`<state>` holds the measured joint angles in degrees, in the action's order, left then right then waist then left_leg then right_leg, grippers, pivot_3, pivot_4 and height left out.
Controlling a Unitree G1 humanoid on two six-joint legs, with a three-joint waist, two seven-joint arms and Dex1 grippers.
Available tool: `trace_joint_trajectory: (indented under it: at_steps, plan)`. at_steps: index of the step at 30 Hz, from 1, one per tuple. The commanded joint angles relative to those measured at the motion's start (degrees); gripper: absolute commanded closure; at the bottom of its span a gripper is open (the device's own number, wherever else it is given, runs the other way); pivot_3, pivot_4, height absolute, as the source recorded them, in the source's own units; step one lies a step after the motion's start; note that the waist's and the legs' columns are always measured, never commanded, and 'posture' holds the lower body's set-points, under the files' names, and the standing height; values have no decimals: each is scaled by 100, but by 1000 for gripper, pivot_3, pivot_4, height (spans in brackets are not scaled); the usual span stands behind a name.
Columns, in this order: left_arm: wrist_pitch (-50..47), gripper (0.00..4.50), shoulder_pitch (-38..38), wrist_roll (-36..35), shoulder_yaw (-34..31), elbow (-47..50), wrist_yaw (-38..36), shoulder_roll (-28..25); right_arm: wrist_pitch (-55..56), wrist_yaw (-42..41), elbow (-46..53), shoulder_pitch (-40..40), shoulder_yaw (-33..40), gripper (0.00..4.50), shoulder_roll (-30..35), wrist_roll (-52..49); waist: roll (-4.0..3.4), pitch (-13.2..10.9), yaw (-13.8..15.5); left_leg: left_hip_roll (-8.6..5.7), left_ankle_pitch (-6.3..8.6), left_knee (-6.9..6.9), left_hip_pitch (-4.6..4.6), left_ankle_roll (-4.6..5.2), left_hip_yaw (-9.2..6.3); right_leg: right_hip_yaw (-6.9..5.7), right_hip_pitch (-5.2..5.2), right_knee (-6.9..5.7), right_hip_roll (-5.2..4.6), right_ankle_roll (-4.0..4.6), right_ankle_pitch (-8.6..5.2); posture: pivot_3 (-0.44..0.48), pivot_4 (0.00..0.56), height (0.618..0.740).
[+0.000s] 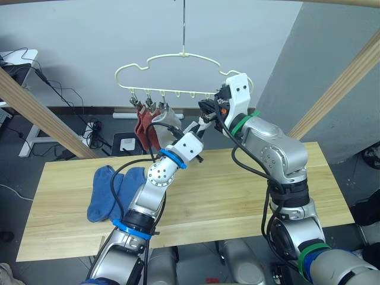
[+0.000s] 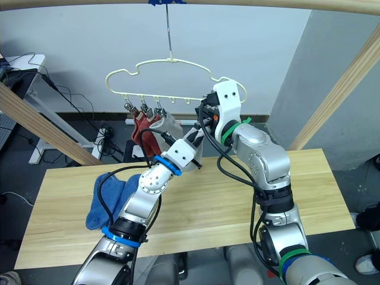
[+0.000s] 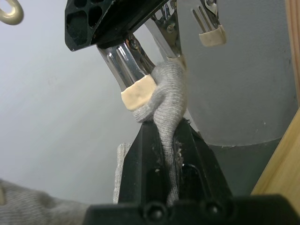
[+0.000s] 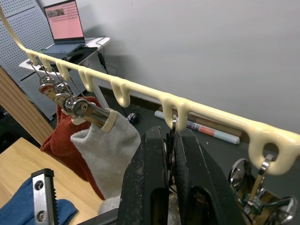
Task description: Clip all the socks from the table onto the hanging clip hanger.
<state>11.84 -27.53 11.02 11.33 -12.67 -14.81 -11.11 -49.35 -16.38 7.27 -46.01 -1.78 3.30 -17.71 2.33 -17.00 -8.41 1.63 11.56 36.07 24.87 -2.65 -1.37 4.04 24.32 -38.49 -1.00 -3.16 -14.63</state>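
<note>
Grey sock bunched, ribbed, pinched in left pincer.

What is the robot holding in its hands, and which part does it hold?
The left gripper pinches a grey sock by its top edge, pushed into a clip. The right gripper squeezes that metal clip on the hanger by its handles.

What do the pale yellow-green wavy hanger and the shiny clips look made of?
Pale yellow-green wavy hanger: seemingly wire under a smooth matte coating, moulded loops. Shiny clips: polished metal, mirror reflections, with cream tips, probably rubber or plastic.
</note>
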Motion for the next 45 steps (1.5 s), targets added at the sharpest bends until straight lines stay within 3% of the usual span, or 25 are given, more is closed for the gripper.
trace_joint_trajectory:
  at_steps: [1,5,14,16,29,37,45]
  plan:
    - [68,4454,-97,-93,-66,90,18,56,-39,-47,294,-68,0,4500,-13,-155,0,0,0,0,0,0,0,0,0,0,0,0,0,0,0,-231,283,740]
    - [75,4454,-97,-87,-85,81,22,69,-12,-29,310,-49,-5,4500,-1,-163,0,0,0,0,0,0,0,0,-1,-1,0,0,1,0,0,-231,283,740]
    - [91,4500,-95,-51,-101,74,70,70,-92,-53,479,20,25,1468,64,-293,0,0,1,0,0,0,0,0,0,0,0,-1,0,0,0,-230,284,740]
    - [64,4500,-79,-134,-110,72,9,87,-199,-105,643,85,51,1468,142,-367,0,0,4,0,0,0,0,0,-1,0,0,-1,0,0,0,-230,284,740]
    - [-559,846,360,-1063,-205,827,-903,-26,-931,-524,2133,627,264,1411,1160,-1007,0,0,4,0,0,0,0,0,-1,0,-1,0,1,-1,-1,-234,282,740]
    - [-1678,846,693,-2367,-464,2201,-2259,-774,-524,-617,2895,1240,117,1411,2024,-794,0,0,0,1,0,1,-1,0,-1,0,-3,2,2,-28,-17,-237,281,740]
    - [-2965,846,477,-3509,-1042,2947,-2849,-1574,1,-183,2595,1445,14,1411,1845,-344,0,0,2,4,-1,4,-3,-1,-1,2,-2,2,8,-30,-19,-214,272,740]
